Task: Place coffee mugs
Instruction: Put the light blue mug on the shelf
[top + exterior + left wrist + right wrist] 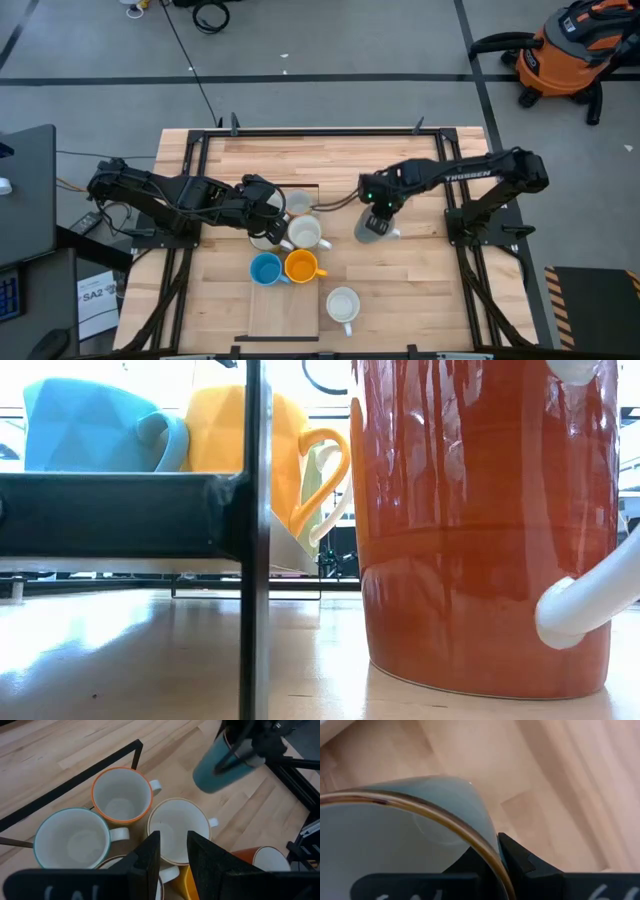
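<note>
Several mugs stand grouped mid-table: a blue one (265,268), an orange one (300,265) and a cream one (305,232). A white-lined one (342,303) that is red outside (490,520) stands apart, nearer the table's near edge. The left wrist view also shows an orange-rimmed mug (121,795) and a teal-rimmed mug (72,840). My left gripper (265,207) (174,842) hovers over the group with a narrow gap between its fingers. Another mug's white handle (167,872) shows through that gap. My right gripper (374,212) (492,855) is to the right of the group, shut on a greyish mug (375,230) (220,765). My right gripper holds the greyish mug by its rim (487,845). One finger (515,855) is outside the wall and the other is hidden inside. It comes from above. The mug hangs tilted below the fingers, clear of the table.
A thin black metal frame (75,782) (255,540) runs beside the mug group. A pale flat board (285,315) lies near the table's near edge. Bare wood spreads right of the greyish mug and toward the far edge. An orange shop vacuum (570,50) stands on the floor beyond the table.
</note>
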Controlling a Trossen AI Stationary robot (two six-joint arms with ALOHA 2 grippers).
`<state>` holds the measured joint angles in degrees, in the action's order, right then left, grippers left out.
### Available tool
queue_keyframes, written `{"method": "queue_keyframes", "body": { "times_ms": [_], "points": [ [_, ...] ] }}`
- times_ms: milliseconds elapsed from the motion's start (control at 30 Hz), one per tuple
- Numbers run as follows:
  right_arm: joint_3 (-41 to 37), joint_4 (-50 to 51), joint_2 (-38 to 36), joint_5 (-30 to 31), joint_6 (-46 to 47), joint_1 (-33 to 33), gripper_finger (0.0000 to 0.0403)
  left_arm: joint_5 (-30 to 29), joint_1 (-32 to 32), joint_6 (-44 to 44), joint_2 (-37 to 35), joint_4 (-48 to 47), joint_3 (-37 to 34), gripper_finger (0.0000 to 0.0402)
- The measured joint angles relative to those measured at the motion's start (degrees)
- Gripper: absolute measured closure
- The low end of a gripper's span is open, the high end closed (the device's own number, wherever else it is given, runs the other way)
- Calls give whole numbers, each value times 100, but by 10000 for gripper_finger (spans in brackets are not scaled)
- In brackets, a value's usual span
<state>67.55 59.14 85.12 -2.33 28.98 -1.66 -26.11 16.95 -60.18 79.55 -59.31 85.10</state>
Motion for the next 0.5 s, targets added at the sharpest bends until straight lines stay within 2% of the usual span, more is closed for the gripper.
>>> {"method": "queue_keyframes", "body": {
  "times_ms": [200,500],
  "points": [
    [-456,-318,2,-22,424,341,365,2,0,-2,0,-2,0,299],
    [-904,-818,2,-22,447,536,362,2,0,-2,2,-4,0,299]
  ]
}}
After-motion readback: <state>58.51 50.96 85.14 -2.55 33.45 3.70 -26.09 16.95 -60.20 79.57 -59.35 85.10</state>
